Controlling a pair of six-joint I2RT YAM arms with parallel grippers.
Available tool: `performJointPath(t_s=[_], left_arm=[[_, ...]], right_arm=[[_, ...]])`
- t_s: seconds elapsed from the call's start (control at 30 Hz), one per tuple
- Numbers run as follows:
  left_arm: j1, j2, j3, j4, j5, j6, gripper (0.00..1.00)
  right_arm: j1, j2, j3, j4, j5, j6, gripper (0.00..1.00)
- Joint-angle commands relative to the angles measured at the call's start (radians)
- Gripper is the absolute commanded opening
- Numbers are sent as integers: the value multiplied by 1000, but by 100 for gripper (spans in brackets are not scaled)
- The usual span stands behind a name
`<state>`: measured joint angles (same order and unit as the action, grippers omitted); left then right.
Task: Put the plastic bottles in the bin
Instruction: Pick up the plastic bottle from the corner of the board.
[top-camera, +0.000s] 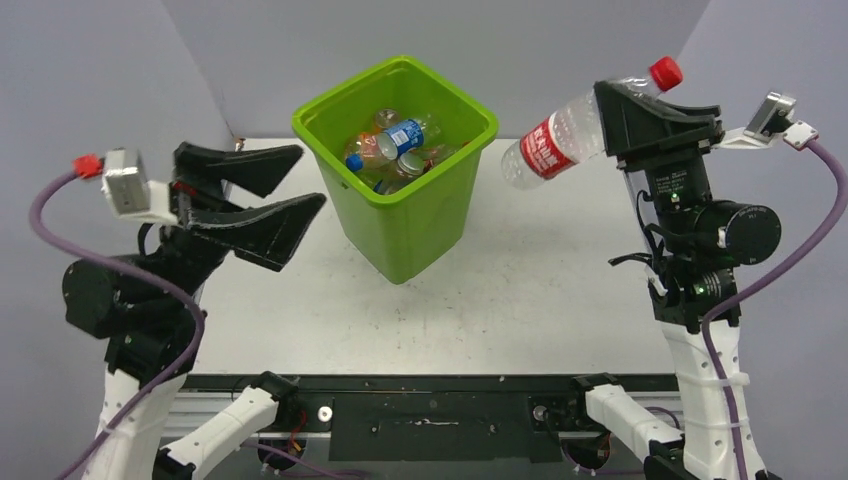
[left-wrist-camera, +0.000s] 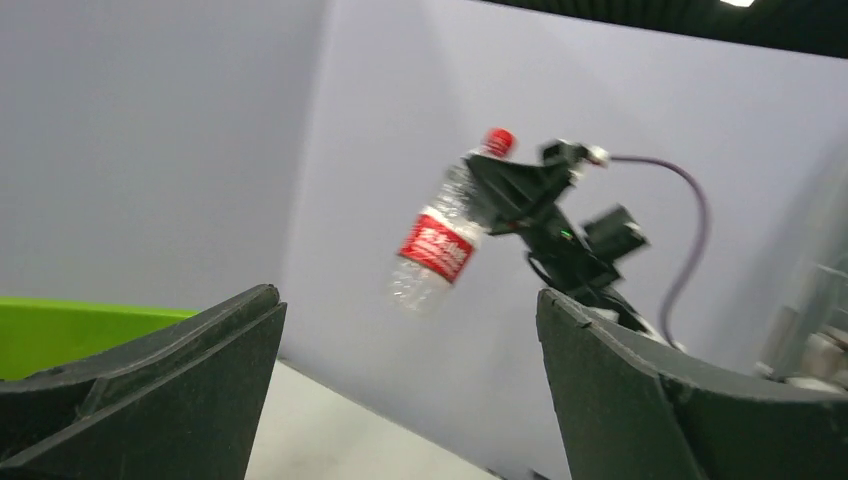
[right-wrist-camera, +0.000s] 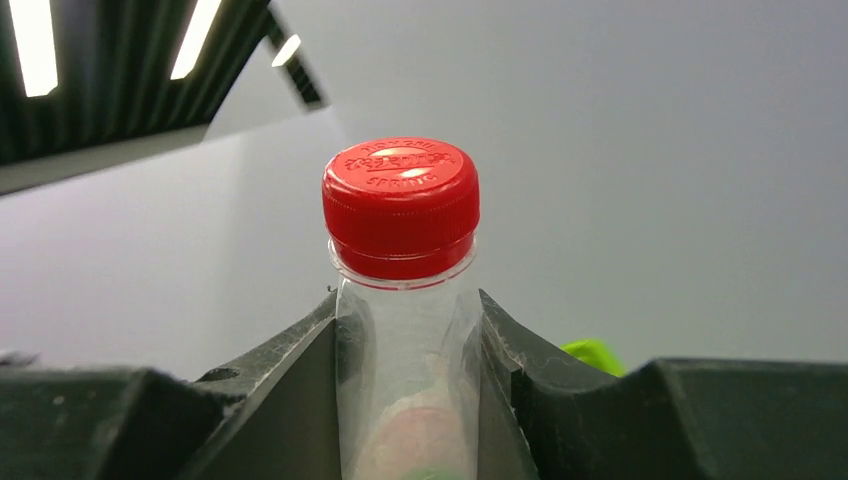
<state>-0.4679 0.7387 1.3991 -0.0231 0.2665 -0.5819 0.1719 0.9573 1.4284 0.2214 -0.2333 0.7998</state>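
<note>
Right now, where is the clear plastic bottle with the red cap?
In the top view the bottle hangs in the air on the right, held by the right gripper, beside the lime-green plastic bin.

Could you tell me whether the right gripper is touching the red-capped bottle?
Touching. The right wrist view shows the right gripper with its fingers pressed against both sides of the bottle, with no gap on either side.
</note>
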Motion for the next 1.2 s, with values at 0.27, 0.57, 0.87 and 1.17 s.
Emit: performJointPath(t_s=[0.27, 0.57, 0.87, 1.17], left_arm=[[-221, 250, 35, 137, 522, -126, 96], [-457, 434, 252, -150, 354, 210, 96], [-511, 612, 340, -157, 359, 276, 96], [-563, 665, 289, 0, 366, 207, 86]], right_arm=[[63, -66, -6, 57, -626, 257, 5], [101, -29, 53, -90, -658, 154, 5], [121, -16, -8, 38, -697, 253, 5], [139, -10, -35, 65, -705, 267, 5]])
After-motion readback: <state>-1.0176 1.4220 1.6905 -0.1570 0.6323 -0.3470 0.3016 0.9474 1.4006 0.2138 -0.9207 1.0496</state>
